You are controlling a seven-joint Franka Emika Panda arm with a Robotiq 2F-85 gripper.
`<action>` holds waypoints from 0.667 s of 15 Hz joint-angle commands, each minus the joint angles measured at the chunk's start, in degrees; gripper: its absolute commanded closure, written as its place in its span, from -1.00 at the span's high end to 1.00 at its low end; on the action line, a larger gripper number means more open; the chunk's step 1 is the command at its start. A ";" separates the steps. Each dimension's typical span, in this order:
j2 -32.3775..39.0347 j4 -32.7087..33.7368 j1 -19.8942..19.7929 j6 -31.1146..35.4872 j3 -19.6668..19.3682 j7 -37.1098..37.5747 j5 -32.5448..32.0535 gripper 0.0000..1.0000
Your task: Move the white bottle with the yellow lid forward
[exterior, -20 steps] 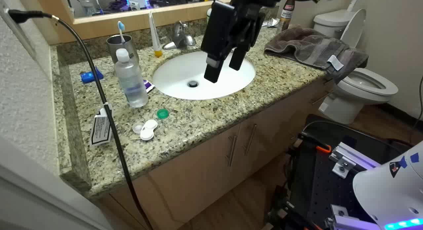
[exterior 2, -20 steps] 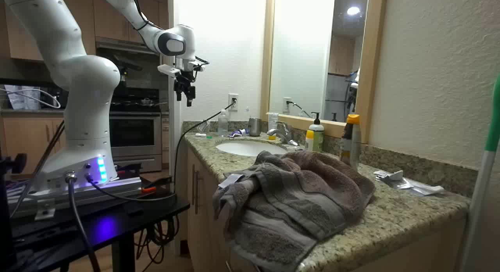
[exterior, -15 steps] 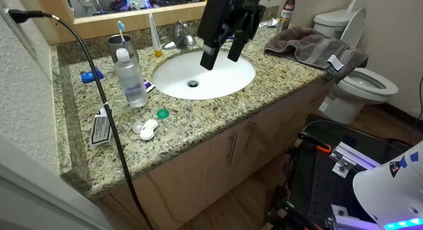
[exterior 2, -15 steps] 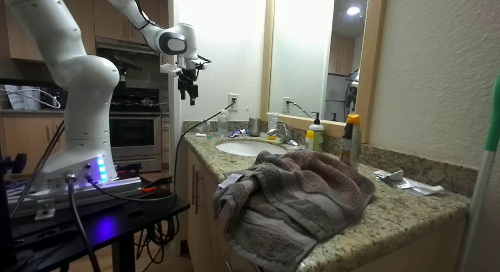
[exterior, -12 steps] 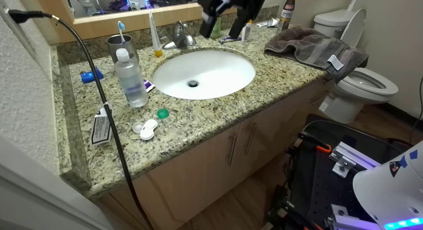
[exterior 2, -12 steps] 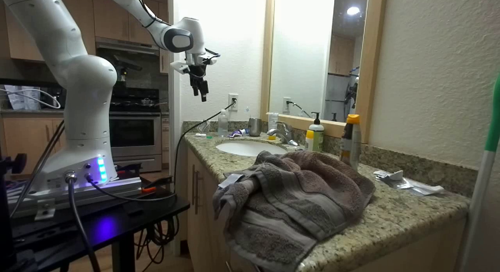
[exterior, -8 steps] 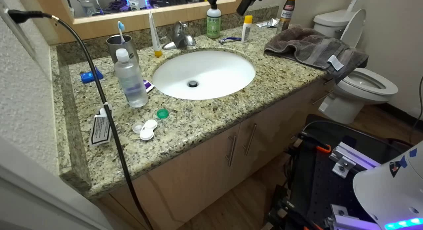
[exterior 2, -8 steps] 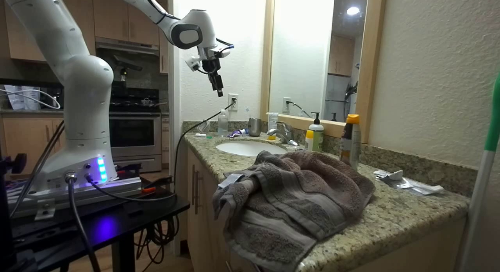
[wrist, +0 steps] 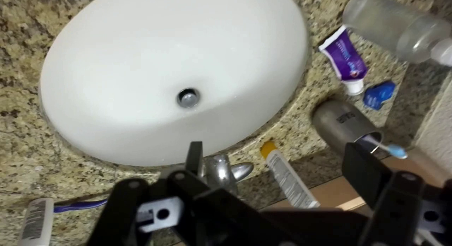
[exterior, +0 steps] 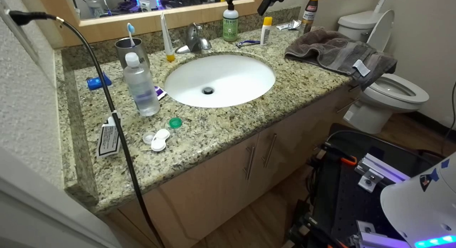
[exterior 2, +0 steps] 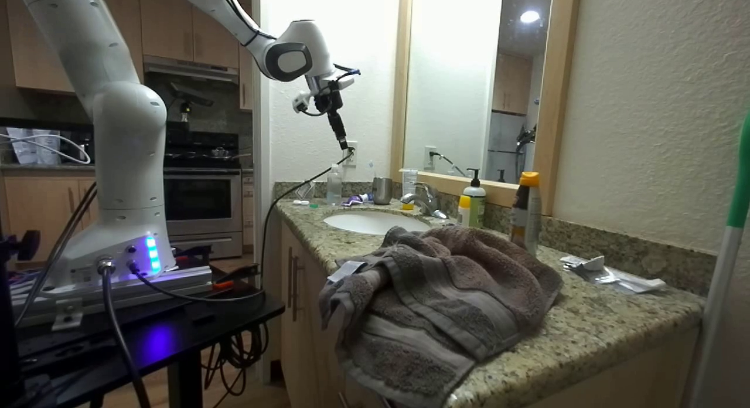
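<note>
The white bottle with the yellow lid stands upright behind the sink in both exterior views (exterior: 265, 33) (exterior 2: 464, 211). In the wrist view part of its white body (wrist: 36, 223) shows at the bottom left; its lid is out of view there. My gripper (wrist: 274, 150) is open and empty, its fingers wide apart. It hangs tilted, well above the counter, apart from the bottle, which lies to its left in the wrist view. In the exterior views it shows at the top edge (exterior: 246, 5) and before the wall (exterior 2: 343, 145).
A green soap bottle (exterior: 230, 25) and a purple razor (exterior: 248, 43) are close to the white bottle. A yellow-capped tube (exterior: 166, 37), faucet (exterior: 195, 39), metal cup (exterior: 132, 50) and clear bottle (exterior: 142, 87) stand around the sink (exterior: 221, 80). A towel (exterior: 335, 55) lies beyond.
My gripper has moved from over the sink towards the mirror side and tilted, uncovering the white bottle and soap bottle. It stays open. The objects on the counter have not moved.
</note>
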 commanded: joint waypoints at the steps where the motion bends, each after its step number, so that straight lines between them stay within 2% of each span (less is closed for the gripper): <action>1: 13.27 8.25 -3.92 8.01 0.04 6.45 -0.37 1.00; 6: 23.96 19.50 -8.26 13.04 -3.10 18.15 -3.36 1.00; 9: 23.62 21.14 -8.05 10.25 -5.61 31.76 -8.89 1.00; 10: 23.73 20.00 -8.16 12.16 -5.09 25.25 -6.77 1.00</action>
